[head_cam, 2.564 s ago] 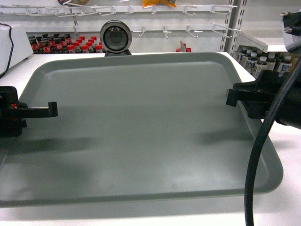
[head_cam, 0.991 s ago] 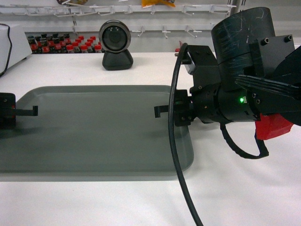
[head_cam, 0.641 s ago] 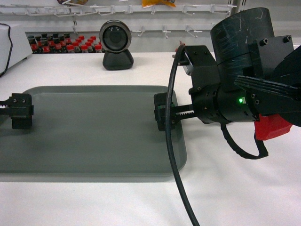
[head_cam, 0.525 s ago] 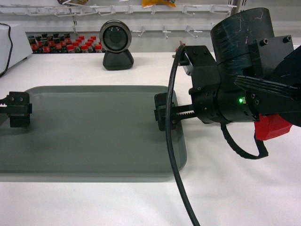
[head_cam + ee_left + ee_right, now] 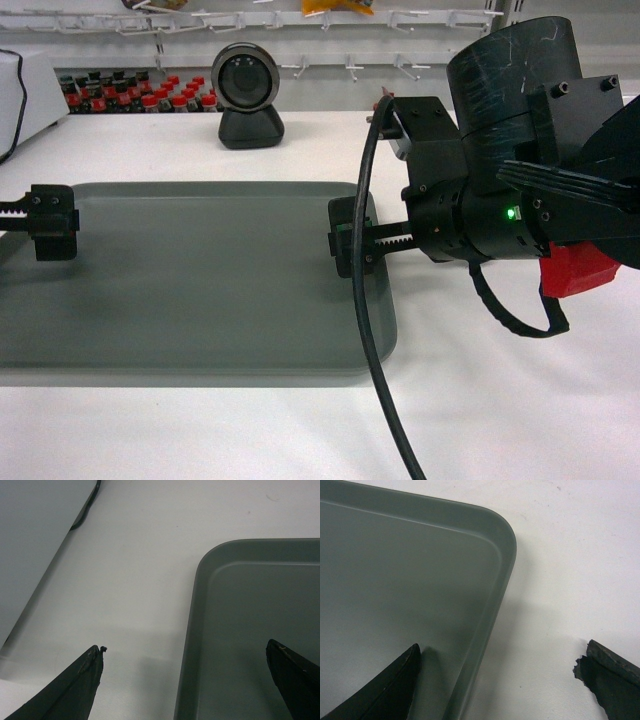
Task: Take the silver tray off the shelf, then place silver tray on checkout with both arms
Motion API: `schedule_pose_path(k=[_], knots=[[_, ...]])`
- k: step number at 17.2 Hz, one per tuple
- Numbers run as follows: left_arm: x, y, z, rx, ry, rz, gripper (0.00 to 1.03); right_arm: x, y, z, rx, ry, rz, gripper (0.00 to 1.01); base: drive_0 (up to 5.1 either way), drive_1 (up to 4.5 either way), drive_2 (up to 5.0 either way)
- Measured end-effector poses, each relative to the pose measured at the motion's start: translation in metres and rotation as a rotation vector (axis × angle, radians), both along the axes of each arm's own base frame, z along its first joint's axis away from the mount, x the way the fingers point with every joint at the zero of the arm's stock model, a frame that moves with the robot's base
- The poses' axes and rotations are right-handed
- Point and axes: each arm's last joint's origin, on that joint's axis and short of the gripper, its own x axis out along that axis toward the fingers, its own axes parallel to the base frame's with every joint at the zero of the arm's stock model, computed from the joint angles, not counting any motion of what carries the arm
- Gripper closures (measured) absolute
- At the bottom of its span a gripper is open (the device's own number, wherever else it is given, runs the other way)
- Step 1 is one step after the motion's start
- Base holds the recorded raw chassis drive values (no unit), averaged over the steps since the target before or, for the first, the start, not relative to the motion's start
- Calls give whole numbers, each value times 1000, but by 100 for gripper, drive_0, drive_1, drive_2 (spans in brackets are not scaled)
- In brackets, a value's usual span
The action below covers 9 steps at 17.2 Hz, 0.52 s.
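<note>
Tray (image 5: 200, 280) flat on the white desk (image 5: 500, 400); left hand (image 5: 50, 222) and right hand (image 5: 350, 238) released, each straddling a tray edge.

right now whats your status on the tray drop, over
Left gripper and right gripper both open, each straddling a short rim. Large matte grey-green tray flat on white checkout table. Round black camera behind tray, clear of it.

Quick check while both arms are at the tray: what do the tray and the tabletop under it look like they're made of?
Tray: matte grey-green, with smooth moulded rounded corners and only dull sheen. It could be plastic or coated metal; the look leaves that open. Tabletop: flat white, probably laminate or painted board, with soft shadows and few marks.
</note>
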Motion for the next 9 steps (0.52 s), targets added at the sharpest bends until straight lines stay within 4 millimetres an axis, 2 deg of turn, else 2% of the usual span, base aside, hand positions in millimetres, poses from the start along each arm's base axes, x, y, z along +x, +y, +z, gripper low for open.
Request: schedule_pose_path(k=[4,6,7,9], knots=[[0,0,9,-59,-56,-8,5,2,0,3,22,-24,-7,3,0,0,0],[-4,1,25,-83,-118,2,5,1,-3,9,53,-45,-12,3,0,0,0],[-9,2,39,-101,-167,10,5,-1,-5,17,95,-69,-15,3,0,0,0],[-19,2,52,-142,-216,11,5,-3,-9,33,136,-119,-33,3,0,0,0]])
